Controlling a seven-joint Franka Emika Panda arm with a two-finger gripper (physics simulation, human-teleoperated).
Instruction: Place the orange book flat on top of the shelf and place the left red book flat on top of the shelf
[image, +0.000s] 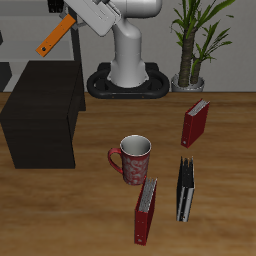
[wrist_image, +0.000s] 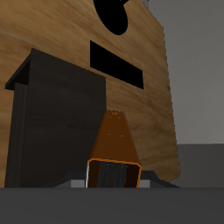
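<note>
Orange book held high over the shelf

The gripper (image: 72, 22) is closed on the orange book (image: 55, 37) and holds it up in the air above the back part of the shelf (image: 40, 110). The book's long side slants down and away from the gripper, so it is tilted, not flat. In the wrist view the orange book (wrist_image: 115, 144) points down at the shelf (wrist_image: 52, 114). The shelf's black top looks bare and wide. The left red book (image: 196, 122) stands on the tabletop (image: 230, 200), well apart from the shelf.
</note>
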